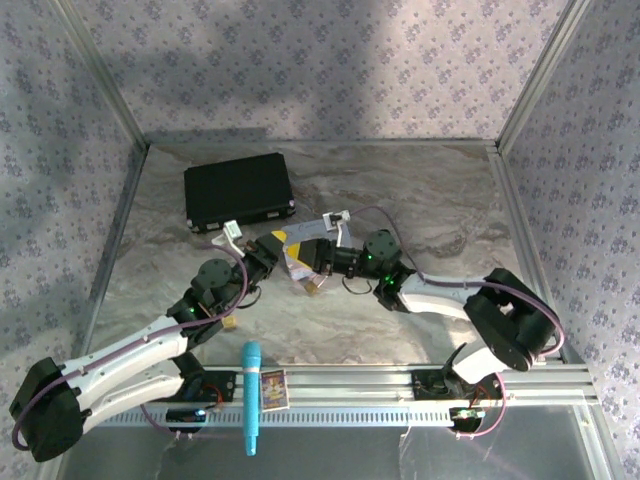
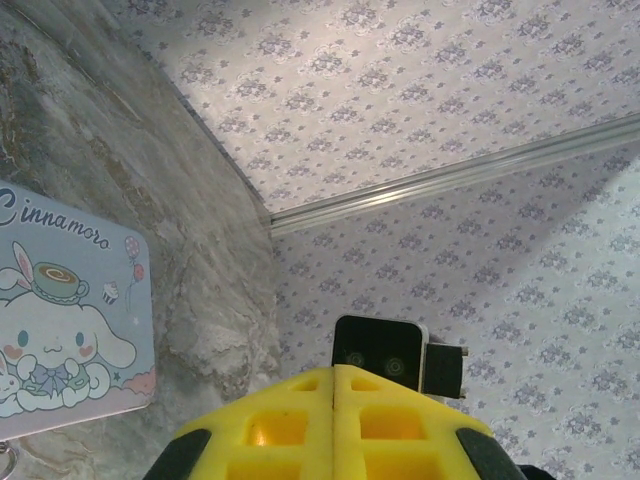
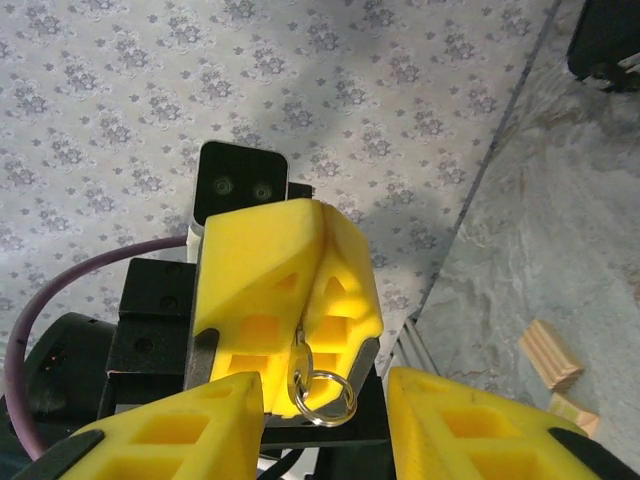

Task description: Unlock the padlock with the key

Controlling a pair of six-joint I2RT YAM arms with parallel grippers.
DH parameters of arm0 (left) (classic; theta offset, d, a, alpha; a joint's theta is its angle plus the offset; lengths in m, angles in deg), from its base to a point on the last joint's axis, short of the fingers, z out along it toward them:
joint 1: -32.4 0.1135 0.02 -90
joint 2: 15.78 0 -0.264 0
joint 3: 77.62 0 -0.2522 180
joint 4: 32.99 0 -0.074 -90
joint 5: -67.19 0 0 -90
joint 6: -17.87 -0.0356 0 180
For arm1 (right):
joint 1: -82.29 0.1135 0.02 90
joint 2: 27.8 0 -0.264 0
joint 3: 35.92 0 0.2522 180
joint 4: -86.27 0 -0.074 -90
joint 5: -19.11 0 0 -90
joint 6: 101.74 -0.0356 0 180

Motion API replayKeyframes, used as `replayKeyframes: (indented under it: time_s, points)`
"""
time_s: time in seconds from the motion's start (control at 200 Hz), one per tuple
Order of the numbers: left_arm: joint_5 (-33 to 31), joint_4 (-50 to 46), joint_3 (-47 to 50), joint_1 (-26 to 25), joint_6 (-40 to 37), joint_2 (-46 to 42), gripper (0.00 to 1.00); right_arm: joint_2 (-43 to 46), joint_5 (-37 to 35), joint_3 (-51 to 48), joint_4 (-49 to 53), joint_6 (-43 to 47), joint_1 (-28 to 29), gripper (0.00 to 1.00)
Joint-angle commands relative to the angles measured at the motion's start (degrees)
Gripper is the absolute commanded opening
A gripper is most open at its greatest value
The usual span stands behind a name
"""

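Observation:
My left gripper [image 3: 305, 330] faces the right wrist camera with its yellow fingers [image 2: 335, 420] pressed together on the key [image 3: 303, 352]. The key is a thin silvery blade whose bow and split ring [image 3: 330, 395] stick out of the seam. My right gripper [image 3: 325, 425] is open, one finger on each side of the ring and not touching it. In the top view the two grippers meet tip to tip, left [image 1: 283, 252] and right [image 1: 313, 262], above the table's middle. A small brass piece [image 1: 314, 285] just below them looks like the padlock, though I cannot confirm this.
A pastel cartoon tin [image 2: 70, 320] lies beside the left gripper. Two tan wooden cubes [image 3: 550, 355] sit on the marble table [image 1: 430, 200]. At the back left is a black case [image 1: 238, 190]. A teal marker [image 1: 250, 395] and a small card [image 1: 273, 390] rest on the front rail.

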Motion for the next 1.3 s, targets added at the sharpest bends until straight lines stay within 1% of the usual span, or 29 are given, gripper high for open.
replayKeyframes:
  time_s: [0.0,0.17,0.355,0.53,0.74,0.78,0.944,1.009,1.049,1.104,1.174,1.229,1.294]
  points:
    - [-0.8,2.5,-0.8,-0.3,-0.3,0.2,0.00,-1.1,0.6,1.4,-5.3,-2.1,0.3,0.37]
    - [-0.9,2.6,-0.6,-0.3,-0.6,0.2,0.00,-1.9,0.4,1.6,-6.3,-2.3,0.6,0.36]
    - [-1.0,3.1,-0.1,-0.5,-0.2,0.5,0.00,-3.1,0.4,2.6,-6.9,-2.9,0.7,0.28]
    - [-1.4,2.3,0.0,-0.5,-0.4,0.4,0.00,-3.4,0.3,2.1,-7.6,-3.1,0.8,0.18]
    - [-2.0,1.5,0.5,-0.5,0.0,0.4,0.00,-2.7,-0.4,0.5,-8.2,-3.4,-0.2,0.01]
    - [-2.2,1.1,0.6,-0.5,0.2,0.4,0.00,-2.4,-0.6,0.1,-8.2,-3.4,-0.6,0.00]
    - [-2.9,-1.0,1.1,-0.4,0.8,-0.2,0.00,-0.1,-0.1,-1.8,-6.4,-3.1,-2.5,0.00]
    - [-3.0,-1.7,1.2,-0.4,0.9,-0.2,0.06,0.7,0.2,-2.1,-5.2,-2.6,-3.0,0.00]
    - [-3.0,-1.7,1.4,-0.4,1.0,-0.1,0.11,0.9,0.3,-2.2,-4.8,-2.5,-3.1,0.00]
    - [-3.0,-2.1,1.4,-0.3,1.3,0.2,0.22,0.8,0.7,-2.2,-4.4,-2.4,-3.2,0.00]
    - [-3.0,-2.2,1.5,-0.3,1.4,0.2,0.40,0.9,0.9,-2.5,-3.7,-2.5,-3.3,0.00]
    - [-3.2,-3.2,1.5,-0.2,1.1,-0.4,0.50,1.2,1.1,-2.9,-2.8,-2.4,-3.8,0.00]
    - [-3.2,-6.1,0.5,0.2,0.0,-1.1,0.60,1.7,1.3,-3.7,-1.8,-2.2,-4.3,0.00]
